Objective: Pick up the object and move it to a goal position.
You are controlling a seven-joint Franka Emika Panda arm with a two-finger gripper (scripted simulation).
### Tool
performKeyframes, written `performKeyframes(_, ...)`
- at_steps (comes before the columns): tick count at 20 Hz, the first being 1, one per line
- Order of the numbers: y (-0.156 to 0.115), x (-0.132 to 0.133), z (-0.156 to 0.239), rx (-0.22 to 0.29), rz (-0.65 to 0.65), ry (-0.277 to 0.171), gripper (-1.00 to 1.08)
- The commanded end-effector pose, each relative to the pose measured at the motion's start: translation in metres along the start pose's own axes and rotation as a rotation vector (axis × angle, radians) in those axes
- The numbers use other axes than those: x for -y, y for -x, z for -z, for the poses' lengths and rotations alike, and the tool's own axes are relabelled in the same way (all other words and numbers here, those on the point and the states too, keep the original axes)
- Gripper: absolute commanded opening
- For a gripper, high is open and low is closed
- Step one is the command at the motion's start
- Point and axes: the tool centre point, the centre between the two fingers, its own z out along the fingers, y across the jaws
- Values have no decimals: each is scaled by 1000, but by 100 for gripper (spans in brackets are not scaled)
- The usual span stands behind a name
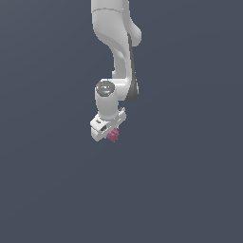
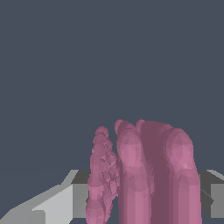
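The object is a small magenta-pink knobbly piece that peeks out just below the white gripper in the exterior view. In the wrist view the object fills the lower middle of the picture, lumpy and ribbed, sitting between the two grey fingers. The gripper is shut on the object. The fingertips are hidden behind the object. The white arm reaches down from the top of the exterior view.
A plain dark grey-blue surface lies all around the arm. No other objects, containers or edges show in either view.
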Motion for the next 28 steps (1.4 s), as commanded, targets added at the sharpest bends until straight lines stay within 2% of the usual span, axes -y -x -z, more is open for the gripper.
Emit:
performKeyframes(1, -1, -1, 1, 0, 0, 0, -100)
performKeyframes(11, -14, -28, 30, -1, 0, 0, -100)
performKeyframes(28, -55, -112, 114, 0, 1, -1, -100)
